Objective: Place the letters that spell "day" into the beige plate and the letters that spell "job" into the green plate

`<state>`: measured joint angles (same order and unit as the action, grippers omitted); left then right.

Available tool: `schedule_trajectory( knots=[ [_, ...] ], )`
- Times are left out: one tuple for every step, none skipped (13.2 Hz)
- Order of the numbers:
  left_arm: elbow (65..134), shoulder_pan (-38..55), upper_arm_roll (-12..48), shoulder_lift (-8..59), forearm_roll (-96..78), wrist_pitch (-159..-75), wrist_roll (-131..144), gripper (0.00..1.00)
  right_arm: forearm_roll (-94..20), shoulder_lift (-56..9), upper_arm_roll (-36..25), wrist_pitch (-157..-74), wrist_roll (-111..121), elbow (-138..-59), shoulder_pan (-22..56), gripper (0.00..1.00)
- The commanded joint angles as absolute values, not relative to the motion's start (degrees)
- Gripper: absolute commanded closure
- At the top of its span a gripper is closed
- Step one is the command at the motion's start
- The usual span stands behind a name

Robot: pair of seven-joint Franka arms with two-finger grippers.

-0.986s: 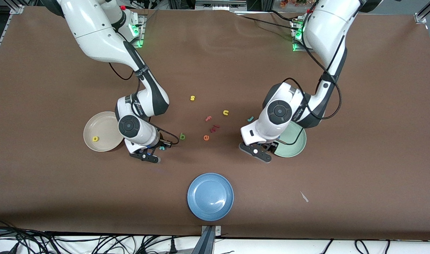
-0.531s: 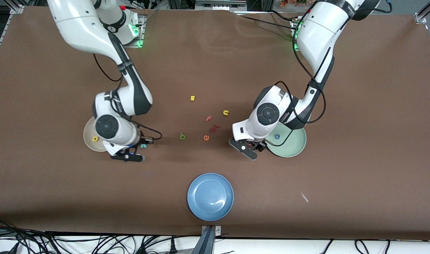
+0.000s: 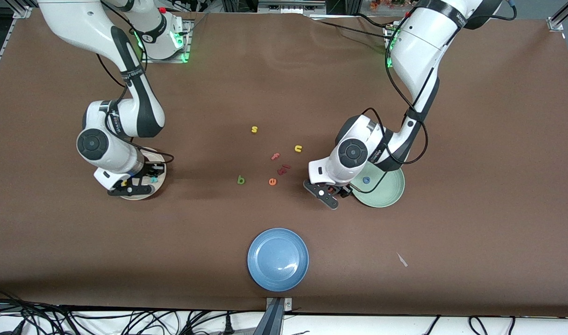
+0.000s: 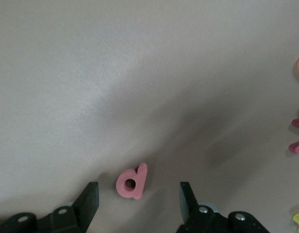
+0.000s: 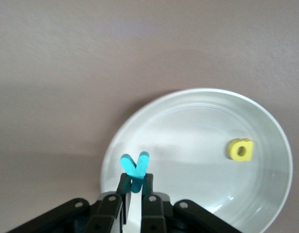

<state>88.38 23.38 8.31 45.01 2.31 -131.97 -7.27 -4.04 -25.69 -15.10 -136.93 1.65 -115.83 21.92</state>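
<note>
My right gripper (image 5: 134, 187) is shut on the teal "y" (image 5: 135, 167) and hangs over the beige plate (image 5: 266, 194). A yellow round-bowled letter (image 5: 240, 149) lies in that plate. In the front view the right gripper (image 3: 150, 180) is above the beige plate's (image 3: 139, 196) rim. My left gripper (image 4: 138, 199) is open, low over the table. The salmon-red "d" (image 4: 131, 181) lies flat between its fingers (image 4: 91, 200), touching neither. The green plate (image 3: 387, 194) beside the left gripper (image 3: 333, 190) holds the blue "o" (image 3: 366, 180). The dark green letter (image 3: 240, 179) lies mid-table. The teal "j" is hidden.
A blue plate (image 3: 278, 259) sits near the front edge. Loose letters lie mid-table: yellow "s" (image 3: 254, 129), yellow "u" (image 3: 298, 149), reddish "f" (image 3: 275, 156), orange "e" (image 3: 272, 182) and dark red pieces (image 3: 283, 170).
My right arm carried the teal "y" from over the bare table to over the beige plate. My left gripper moved slightly away from the green plate, uncovering the blue "o", and came down over the salmon-red "d".
</note>
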Motion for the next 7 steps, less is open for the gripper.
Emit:
schedule_trajectory(
  knots=[
    [88.7, 24.4, 8.1, 45.5, 3.3, -133.2, -8.3, 0.37, -3.4, -23.0, -16.5, -140.2, 7.9, -120.4, 22.1, 0.71],
    [88.7, 24.3, 8.1, 45.8, 4.1, -133.8, -8.3, 0.37, -3.8, -23.0, -16.9, -140.1, 8.1, -120.2, 22.1, 0.03],
    [88.7, 24.2, 8.1, 45.8, 5.2, -133.9, -8.4, 0.40, -3.9, -23.1, -16.9, -139.6, 8.0, -119.8, 22.1, 0.00],
    [88.7, 24.2, 8.1, 45.8, 5.4, -133.9, -8.4, 0.50, -4.5, -23.0, -16.9, -138.4, 7.7, -119.4, 22.1, 0.00],
    [88.7, 24.2, 8.1, 45.8, 5.4, -133.9, -8.4, 0.57, -5.2, -23.1, -16.7, -137.6, 6.7, -118.4, 22.2, 0.00],
    [88.7, 24.0, 8.0, 45.8, 5.4, -133.8, -8.4, 0.57, -6.4, -23.4, -16.4, -136.3, 4.2, -116.9, 22.7, 0.00],
    [88.7, 23.9, 7.8, 45.8, 5.4, -133.8, -8.4, 0.56, -7.5, -23.5, -15.7, -135.2, 1.1, -115.9, 23.5, 0.00]
  ],
)
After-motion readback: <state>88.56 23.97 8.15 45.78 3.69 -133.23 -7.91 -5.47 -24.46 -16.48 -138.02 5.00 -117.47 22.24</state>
